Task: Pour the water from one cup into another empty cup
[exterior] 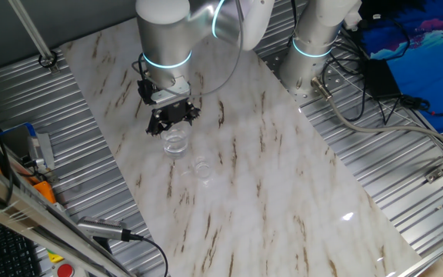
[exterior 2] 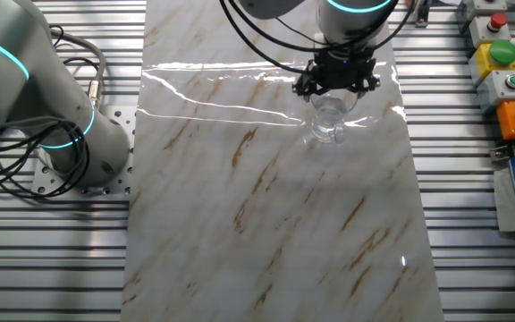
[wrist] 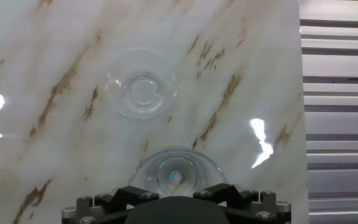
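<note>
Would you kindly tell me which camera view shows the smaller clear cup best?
The hand view: the smaller cup is seen from above, unobstructed, rim and base clear. One fixed view shows it only as a faint outline; in the other fixed view I cannot pick it out.

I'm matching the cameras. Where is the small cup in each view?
One fixed view: small cup at centre, down-right of the tumbler.
Other fixed view: cannot pick it out; only the tumbler shows.
Hand view: upper centre, beyond the tumbler.
Shared landmark: the tumbler under the gripper.
</note>
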Action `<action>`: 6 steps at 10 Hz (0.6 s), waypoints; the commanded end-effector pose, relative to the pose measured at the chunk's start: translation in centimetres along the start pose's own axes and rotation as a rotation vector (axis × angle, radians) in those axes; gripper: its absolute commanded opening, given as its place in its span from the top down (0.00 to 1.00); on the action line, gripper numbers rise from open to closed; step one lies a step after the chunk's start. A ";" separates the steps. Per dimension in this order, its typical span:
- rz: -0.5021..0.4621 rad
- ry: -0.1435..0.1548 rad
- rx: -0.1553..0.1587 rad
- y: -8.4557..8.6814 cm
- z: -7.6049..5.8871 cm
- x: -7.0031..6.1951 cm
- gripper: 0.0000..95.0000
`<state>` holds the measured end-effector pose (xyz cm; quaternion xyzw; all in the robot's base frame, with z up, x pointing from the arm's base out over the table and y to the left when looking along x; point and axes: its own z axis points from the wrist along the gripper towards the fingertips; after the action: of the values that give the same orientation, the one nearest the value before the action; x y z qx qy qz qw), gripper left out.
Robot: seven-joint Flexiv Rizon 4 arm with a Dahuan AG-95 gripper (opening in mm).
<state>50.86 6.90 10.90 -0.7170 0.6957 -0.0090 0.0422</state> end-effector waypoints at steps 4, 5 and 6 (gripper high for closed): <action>-0.028 -0.007 0.001 -0.1 0.2 0.1 0.00; -0.046 -0.007 0.001 -0.1 0.2 0.1 0.00; -0.050 -0.006 0.001 -0.1 0.2 0.1 0.00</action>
<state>50.93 6.81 10.73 -0.7341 0.6775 -0.0086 0.0447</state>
